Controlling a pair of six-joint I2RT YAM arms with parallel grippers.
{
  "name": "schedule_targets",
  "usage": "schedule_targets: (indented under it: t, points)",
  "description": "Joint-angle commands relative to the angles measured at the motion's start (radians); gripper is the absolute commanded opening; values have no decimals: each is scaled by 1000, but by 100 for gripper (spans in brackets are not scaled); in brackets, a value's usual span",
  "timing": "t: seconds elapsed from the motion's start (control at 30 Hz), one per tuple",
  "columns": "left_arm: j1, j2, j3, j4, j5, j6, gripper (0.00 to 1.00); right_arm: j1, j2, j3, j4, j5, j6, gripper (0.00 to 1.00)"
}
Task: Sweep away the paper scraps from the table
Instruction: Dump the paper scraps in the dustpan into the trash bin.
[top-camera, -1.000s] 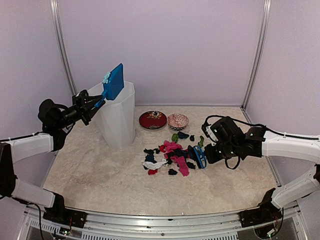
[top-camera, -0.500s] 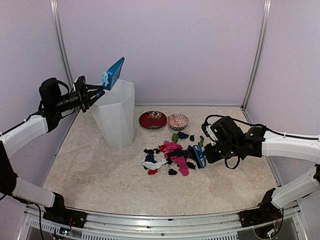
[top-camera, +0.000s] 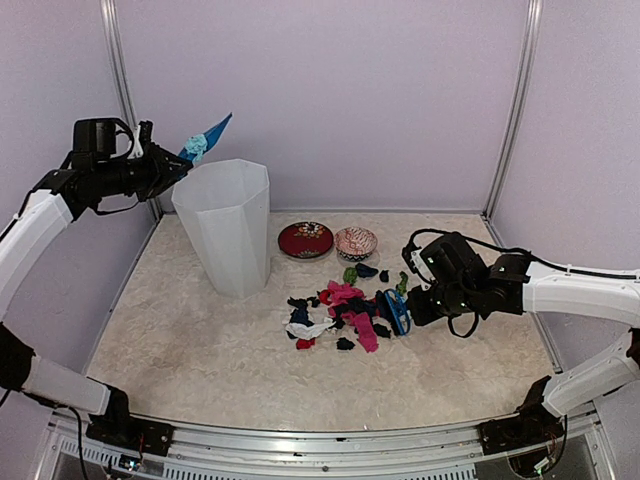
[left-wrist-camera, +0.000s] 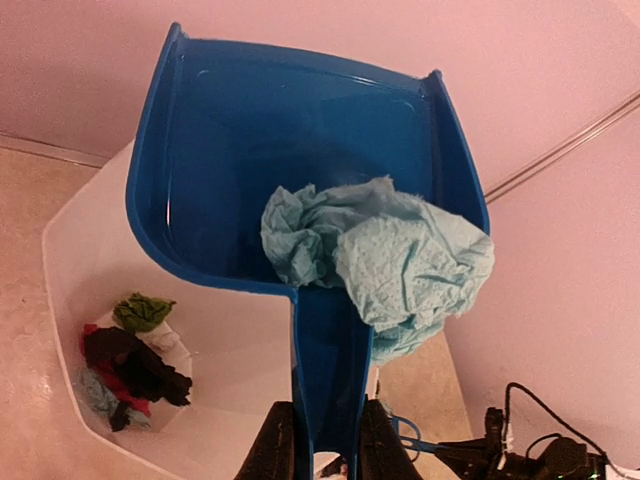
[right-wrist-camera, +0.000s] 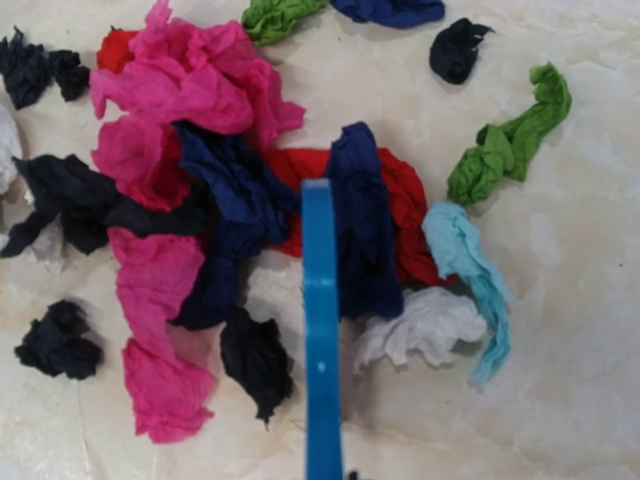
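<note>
My left gripper (top-camera: 162, 166) is shut on the handle of the blue dustpan (top-camera: 207, 136), held high and tilted over the white bin (top-camera: 225, 235). In the left wrist view (left-wrist-camera: 325, 445) a teal wad (left-wrist-camera: 385, 255) clings to the dustpan (left-wrist-camera: 250, 150) near the handle; several scraps (left-wrist-camera: 130, 355) lie inside the bin (left-wrist-camera: 70, 260). The paper scraps (top-camera: 345, 305) lie in a heap on the table (top-camera: 200, 350). My right gripper (top-camera: 415, 305) holds the blue brush (top-camera: 398, 312) at the heap's right edge. The right wrist view shows the brush (right-wrist-camera: 320, 330) over pink, navy, red and white wads (right-wrist-camera: 200, 200); its fingers are hidden.
Two small patterned bowls, a red one (top-camera: 305, 240) and a pink one (top-camera: 356, 243), stand behind the heap. The bin stands at the back left. Lilac walls and metal posts (top-camera: 510, 110) enclose the table; a metal frame (top-camera: 320, 440) runs along the near edge.
My left arm has lifted the dustpan higher and swung it left and back, tipping it over the bin mouth. The right arm and brush have stayed put.
</note>
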Motion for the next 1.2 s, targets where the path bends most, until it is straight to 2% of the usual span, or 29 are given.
schedule_targets:
  t: [0.0, 0.17, 0.5, 0.67, 0.8, 0.9, 0.97, 1.03, 1.17]
  points:
    - [-99, 20, 78, -208, -340, 205, 0, -11, 12, -3, 17, -6, -1, 0]
    - [-229, 37, 114, -251, -566, 284, 0, -11, 12, 4, 18, -5, -7, 0]
    - [-478, 98, 142, -271, -1222, 435, 0, -11, 12, 4, 21, -3, -10, 0]
    - [-593, 144, 123, -230, -1556, 532, 0, -11, 6, -14, 35, -2, -5, 0]
    - [-637, 189, 105, -180, -1734, 610, 0, -11, 10, -28, 55, -7, -3, 0]
    - [-655, 214, 111, -167, -1804, 634, 0, -11, 12, -35, 60, -10, -4, 0]
    - [-670, 217, 79, -78, -1901, 709, 0, -11, 6, -44, 66, -6, -3, 0]
    - [-680, 212, 8, 121, -2015, 895, 0, -11, -2, -54, 73, -4, -3, 0]
    - [-687, 164, -110, 496, -2017, 1252, 0, -11, -15, -69, 84, -3, -3, 0]
